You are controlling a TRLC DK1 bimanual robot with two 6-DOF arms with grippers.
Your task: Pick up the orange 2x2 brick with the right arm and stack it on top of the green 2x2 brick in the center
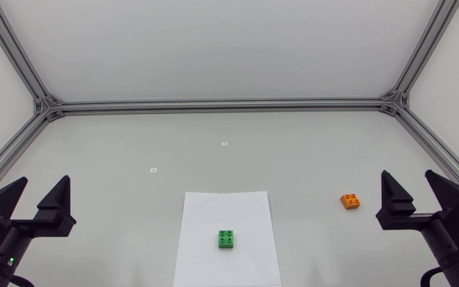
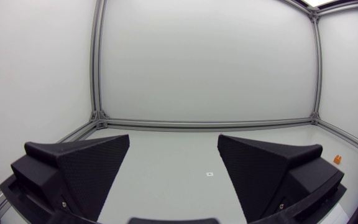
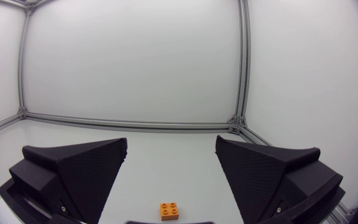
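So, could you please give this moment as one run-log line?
stage: not started | orange brick: on table, ahead of right gripper, open | green brick: on white sheet | left gripper: open, empty

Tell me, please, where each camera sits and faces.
Head view: above the table, looking down on green brick, orange brick, left gripper, right gripper.
Left wrist view: on left arm, facing across the table; left gripper open.
Right wrist view: on right arm, facing orange brick; right gripper open.
Shared: orange brick, all three.
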